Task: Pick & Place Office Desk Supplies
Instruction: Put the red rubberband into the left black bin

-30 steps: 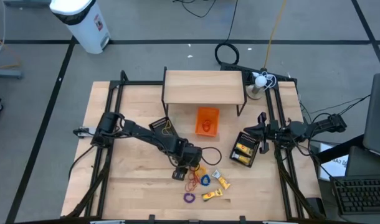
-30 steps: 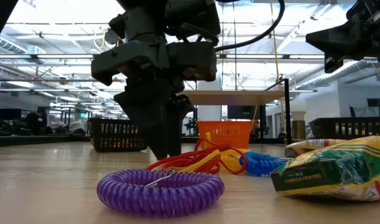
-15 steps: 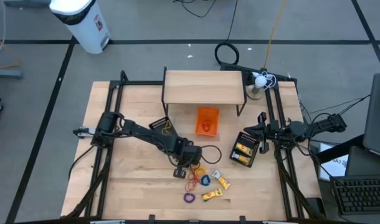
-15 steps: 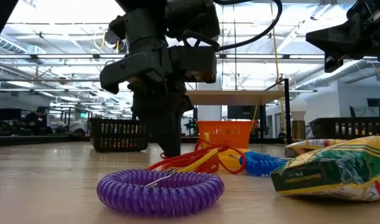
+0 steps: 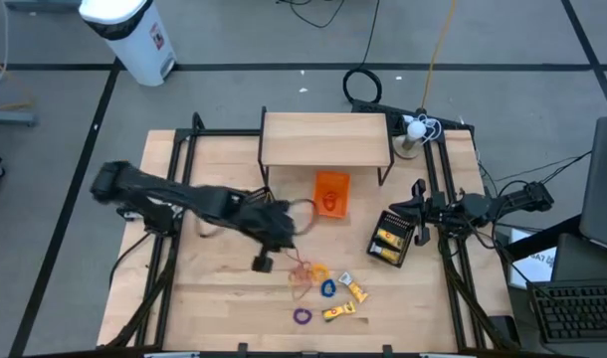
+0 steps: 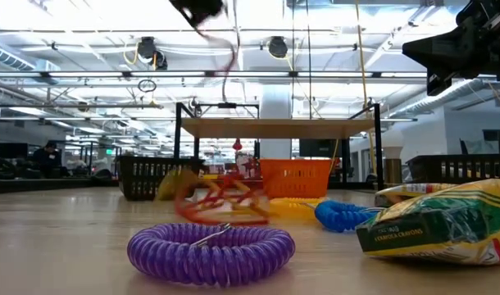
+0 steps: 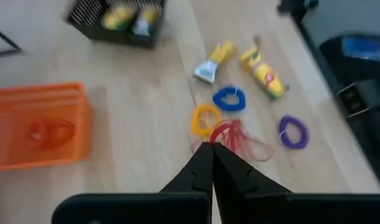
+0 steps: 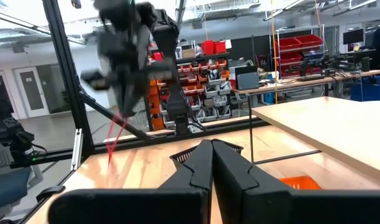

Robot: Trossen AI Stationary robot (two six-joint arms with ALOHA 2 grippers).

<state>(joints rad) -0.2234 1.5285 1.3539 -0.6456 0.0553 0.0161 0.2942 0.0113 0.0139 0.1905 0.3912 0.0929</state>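
Lifting away from the pile, the left gripper (image 7: 211,152) has clamped onto a red rubber band (image 8: 113,140), now dangling at ten o'clock of the remaining supplies (image 5: 323,290); left black basket likely next. Right gripper (image 8: 211,150) waits, fingers together.

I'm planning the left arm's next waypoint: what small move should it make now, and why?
Probably swing the left end effector back toward the left black basket. It is shut, a red rubber band appears to dangle from it above the table, and the basket already holds a similar yellow band, so that looks like the drop spot.
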